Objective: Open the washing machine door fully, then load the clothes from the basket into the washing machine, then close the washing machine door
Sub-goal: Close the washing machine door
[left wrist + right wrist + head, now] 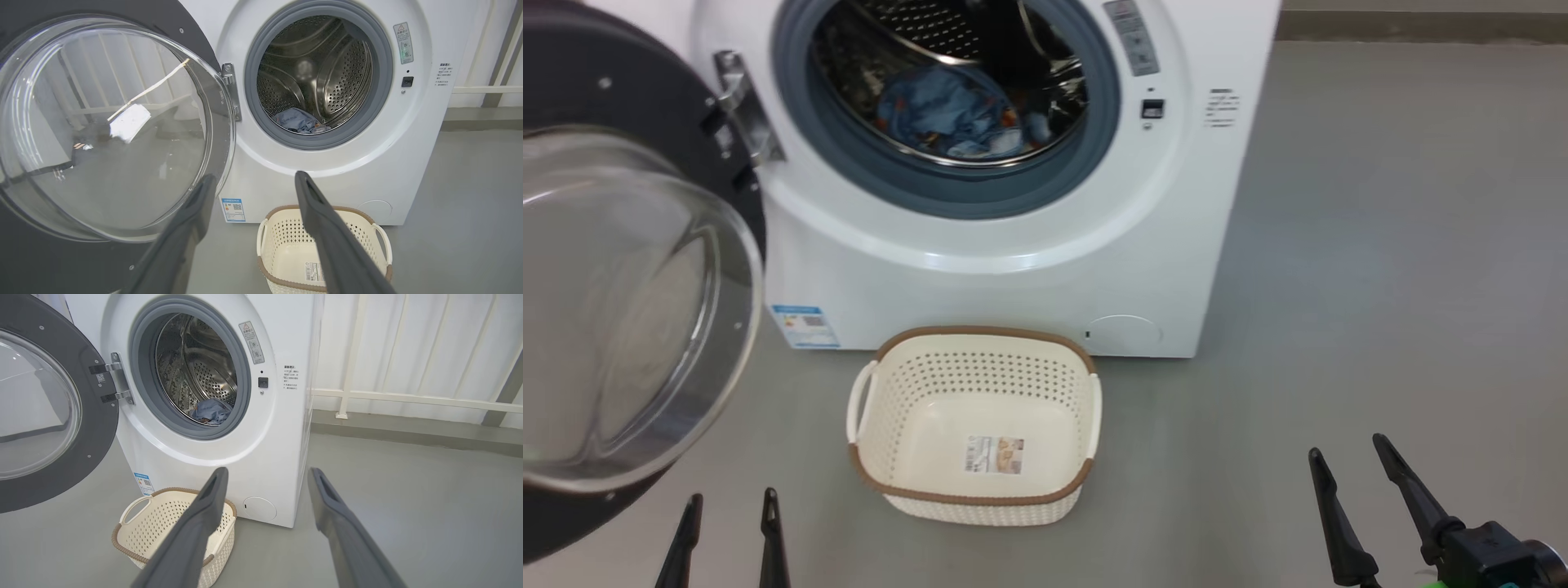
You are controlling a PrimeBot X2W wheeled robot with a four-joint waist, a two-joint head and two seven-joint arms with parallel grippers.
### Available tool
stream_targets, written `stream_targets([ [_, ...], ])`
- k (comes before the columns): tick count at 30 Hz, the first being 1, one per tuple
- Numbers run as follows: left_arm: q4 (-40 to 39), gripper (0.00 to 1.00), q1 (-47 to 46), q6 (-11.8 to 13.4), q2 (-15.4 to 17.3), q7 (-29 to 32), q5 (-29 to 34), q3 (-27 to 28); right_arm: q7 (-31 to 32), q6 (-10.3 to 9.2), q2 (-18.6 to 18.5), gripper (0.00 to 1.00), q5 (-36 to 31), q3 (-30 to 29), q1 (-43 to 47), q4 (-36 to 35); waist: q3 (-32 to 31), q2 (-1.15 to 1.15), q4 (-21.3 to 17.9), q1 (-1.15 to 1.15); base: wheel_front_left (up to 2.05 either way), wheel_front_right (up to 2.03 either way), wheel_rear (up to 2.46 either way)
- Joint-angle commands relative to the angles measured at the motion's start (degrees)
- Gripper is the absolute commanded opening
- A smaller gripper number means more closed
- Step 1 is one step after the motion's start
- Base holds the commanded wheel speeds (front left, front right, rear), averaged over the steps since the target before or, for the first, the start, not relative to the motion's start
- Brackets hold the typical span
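At the lower left of the head view, my left gripper (731,496) points up the frame with its two dark fingers spread apart and gripping nothing. At the lower right, my right gripper (1346,445) stands the same way, fingers apart and empty.

Across the top of the frame is the washing machine (1013,278), white and boxy. The washing machine door (645,122) is swung wide open at the left edge on its metal hinge (743,110), with the clear glass bowl bulging toward my head camera. Inside the grey-blue gasket (947,192), the clothes (956,114) lie in a heap at the bottom of the steel drum (915,28), light blue with orange flecks.

The basket (980,332) sits upright on the grey floor (1380,286) at the centre of the frame, just in front of the machine and below its opening. Its pale floor shows in full, with a label sticker (994,454) on it. The basket lies between my two grippers and apart from both.

My left fingers rise just below the door's lower rim. In the left wrist view one finger overlaps the edge of the glass, and I cannot tell whether it touches.
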Motion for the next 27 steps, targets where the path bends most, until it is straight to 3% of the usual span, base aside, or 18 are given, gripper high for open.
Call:
stream_targets([
  [1, -1.57, 1.0, -3.01, 0.03, 0.45, -0.71, 0.37, 2.37, 0.14, 0.16, -0.57, 1.0, 0.01, 1.69, -1.69, -1.58, 0.71, 0.0, 3.76, 0.0, 0.0, 0.0, 0.0],
  [10, -1.39, 1.0, -3.57, -0.69, -0.87, -0.71, 0.78, 2.86, 0.65, 0.16, -1.12, 1.0, 0.1, 2.81, -2.58, -1.5, 0.79, 0.0, 12.85, 0.0, 0.0, 0.0, 0.0],
  [18, -0.44, 1.0, -3.38, -1.77, -1.81, -0.71, 1.22, 3.26, 0.76, 0.16, -1.23, 1.0, 0.32, 4.04, -2.59, -1.04, -0.04, 0.0, 18.31, 0.0, 0.0, 0.0, 0.0],
  [27, 0.01, 1.0, -2.99, -2.45, -2.31, -0.71, 1.71, 3.7, 0.58, 0.16, -1.1, 1.0, 0.59, 4.98, -2.56, -0.32, -0.92, 0.0, 19.41, 0.0, 0.0, 0.0, 0.0],
])
